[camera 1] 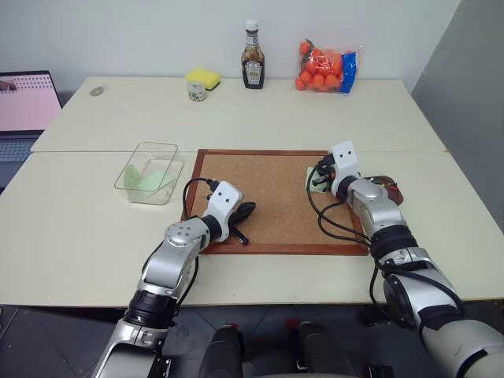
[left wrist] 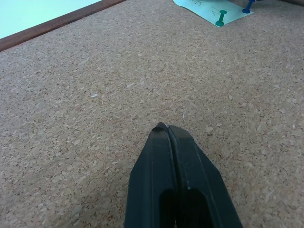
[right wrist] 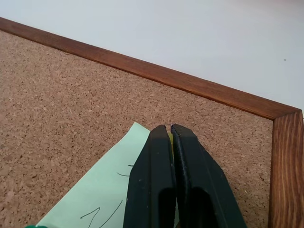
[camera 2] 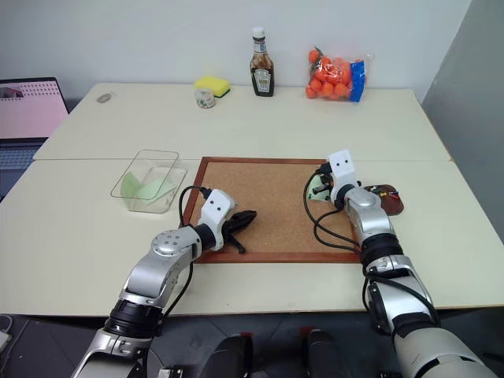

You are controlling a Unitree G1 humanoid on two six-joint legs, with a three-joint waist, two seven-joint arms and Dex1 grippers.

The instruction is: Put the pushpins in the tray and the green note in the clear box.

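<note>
The pin-removal step is in hand: the right pincer (right wrist: 171,129), jaws together, sits over the far corner of the pale green rectangular paper note (right wrist: 102,190), possibly nipping a yellow pin. A straight pull off the wood-framed corkboard (camera 1: 268,189) should follow. The left pincer (left wrist: 167,129) rests closed and empty.

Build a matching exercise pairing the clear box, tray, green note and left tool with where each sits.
Things:
1 clear box
2 tray
3 green note
4 left tool

Places:
A pinned on the corkboard
B table, right of corkboard
C table, left of corkboard
D shut, over bare cork

Pairs: 1-C, 2-B, 3-A, 4-D
</note>
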